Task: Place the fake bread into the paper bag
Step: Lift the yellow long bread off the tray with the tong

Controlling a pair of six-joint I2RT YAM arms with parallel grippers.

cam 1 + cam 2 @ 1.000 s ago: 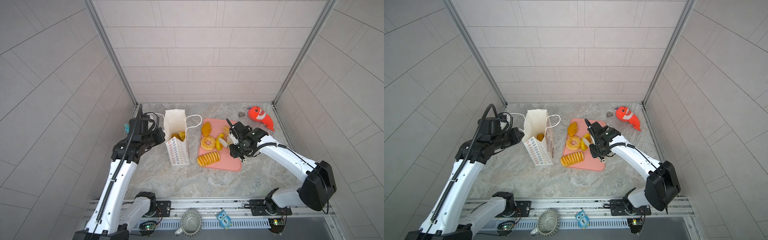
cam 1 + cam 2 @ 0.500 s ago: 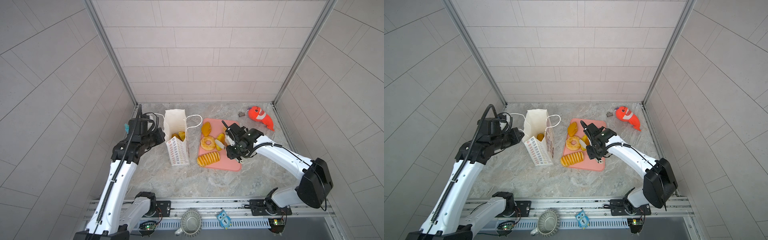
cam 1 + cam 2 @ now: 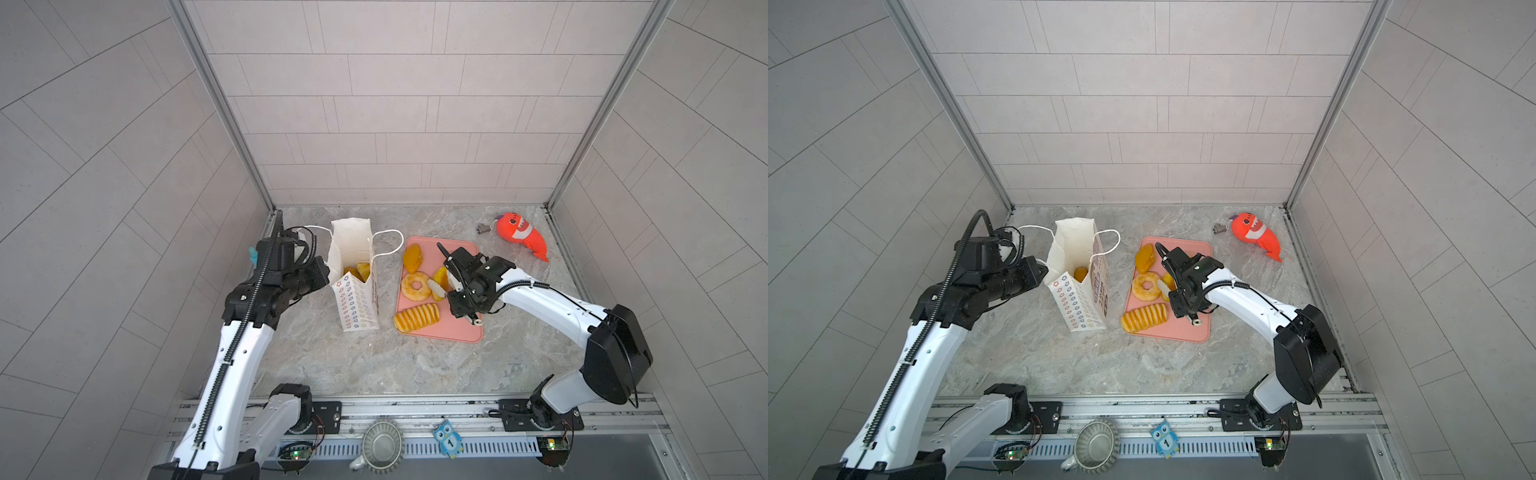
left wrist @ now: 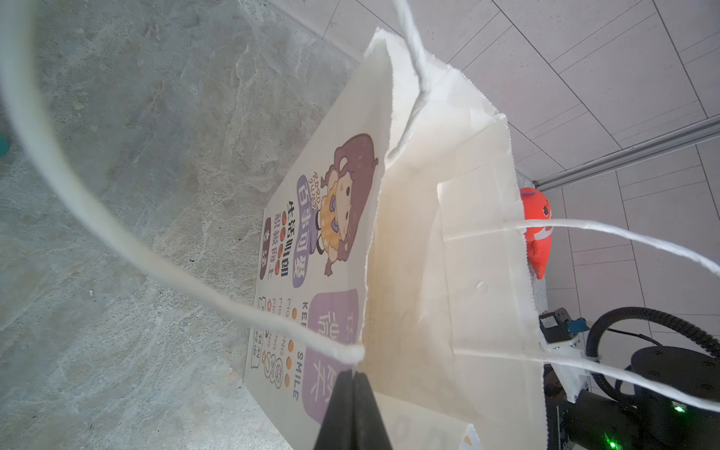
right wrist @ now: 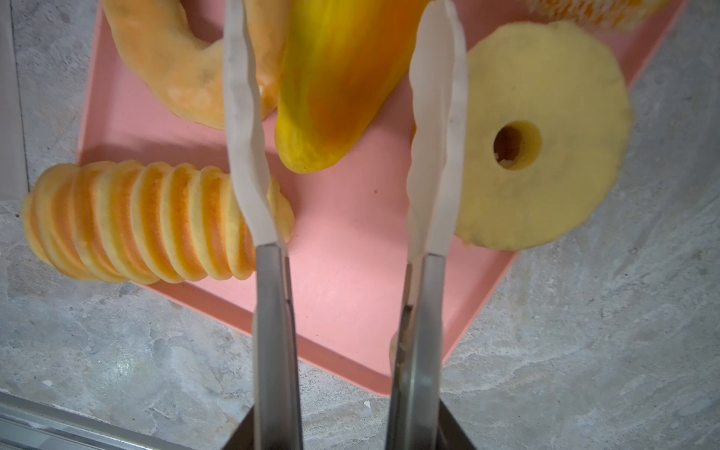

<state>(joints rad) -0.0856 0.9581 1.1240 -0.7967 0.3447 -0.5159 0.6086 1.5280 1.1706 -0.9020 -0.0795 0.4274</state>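
left pincer (image 4: pixel 352 376) pinches paper bag (image 4: pixel 409 272) rim; right pincer (image 5: pixel 343 46), arm outstretched, straddles oval loaf (image 5: pixel 335 105), grip unclear

Top view: grey marble table (image 3: pixel 374 365), tiled walls. White paper bag (image 3: pixel 356 307) stands open left of centre, fake bread (image 3: pixel 360 271) inside. My left gripper (image 3: pixel 326 272) pinches bag's left rim. Pink tray (image 3: pixel 457 330) just right of bag holds ring doughnut (image 3: pixel 414 286), ridged roll (image 3: pixel 417 318) overhanging near-left edge, oval loaf (image 3: pixel 412 257) at far end. My right gripper (image 3: pixel 439 284) low beside doughnut, small yellow loaf (image 3: pixel 441 274) between its fingers. Orange plush fish (image 3: pixel 521 235) in far right corner.
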